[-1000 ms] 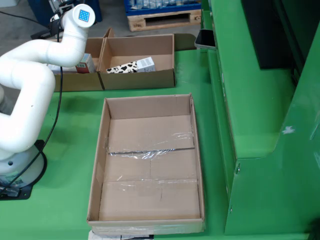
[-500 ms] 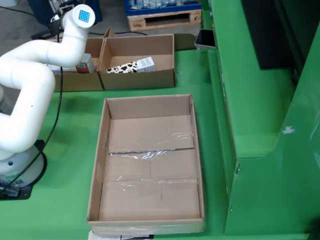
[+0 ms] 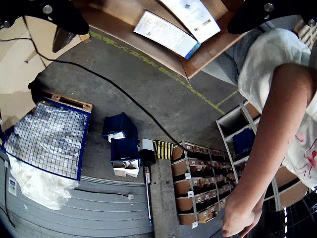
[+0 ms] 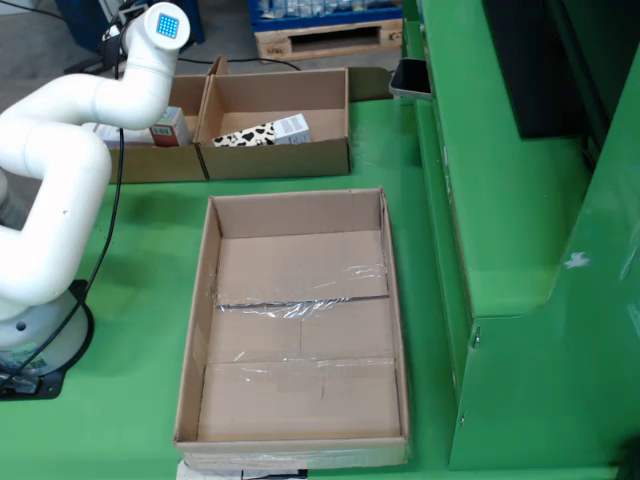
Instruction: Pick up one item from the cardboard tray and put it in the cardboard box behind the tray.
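Observation:
The long cardboard tray lies on the green table and shows only its taped floor, with no item in it. Behind it stands a cardboard box holding a cow-patterned carton. A second box to its left holds a red and white carton. The white arm reaches over that left box, and its gripper is out of sight in the fixed view. In the wrist view my gripper is open; its black fingers sit far apart with nothing between them. White cartons show past them.
A person's bare arm crosses the right of the wrist view. That view looks out over the grey floor, a black cable, blue crates and a wire cage. A tall green machine housing borders the table's right side.
The arm's upper joint with the blue light has shifted slightly upward in the fixed view. The tray and both boxes are unchanged.

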Robot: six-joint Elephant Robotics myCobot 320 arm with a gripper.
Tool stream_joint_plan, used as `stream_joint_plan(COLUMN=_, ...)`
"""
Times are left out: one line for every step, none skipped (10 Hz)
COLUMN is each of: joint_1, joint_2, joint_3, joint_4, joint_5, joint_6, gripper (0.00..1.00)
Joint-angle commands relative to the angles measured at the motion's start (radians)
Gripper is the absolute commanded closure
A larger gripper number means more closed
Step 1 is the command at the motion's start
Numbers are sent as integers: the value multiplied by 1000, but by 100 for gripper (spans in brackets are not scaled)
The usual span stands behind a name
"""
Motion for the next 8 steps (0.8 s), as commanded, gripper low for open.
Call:
stream_joint_plan(joint_1=11, joint_2=19, joint_3=219, joint_4=-199, joint_5=-4, joint_6=-43, gripper=0)
stream_joint_plan(joint_1=9, joint_2=28, joint_3=272, joint_4=-261, joint_5=-19, joint_6=-54, gripper=0)
stream_joint_plan(joint_1=9, joint_2=28, joint_3=272, joint_4=-261, joint_5=-19, joint_6=-54, gripper=0)
stream_joint_plan(joint_1=5, joint_2=-83, joint_3=600, joint_4=-474, joint_5=-37, joint_6=-57, gripper=0)
stream_joint_plan(joint_1=5, joint_2=-83, joint_3=600, joint_4=-474, joint_5=-37, joint_6=-57, gripper=0)
stream_joint_plan(joint_1=18, joint_2=-64, joint_3=600, joint_4=-416, joint_5=-173, joint_6=-11, gripper=0)
stream_joint_plan(joint_1=18, joint_2=-64, joint_3=600, joint_4=-416, joint_5=-173, joint_6=-11, gripper=0)
stream_joint_plan(joint_1=20, joint_2=-56, joint_3=600, joint_4=-404, joint_5=-213, joint_6=3, gripper=0)
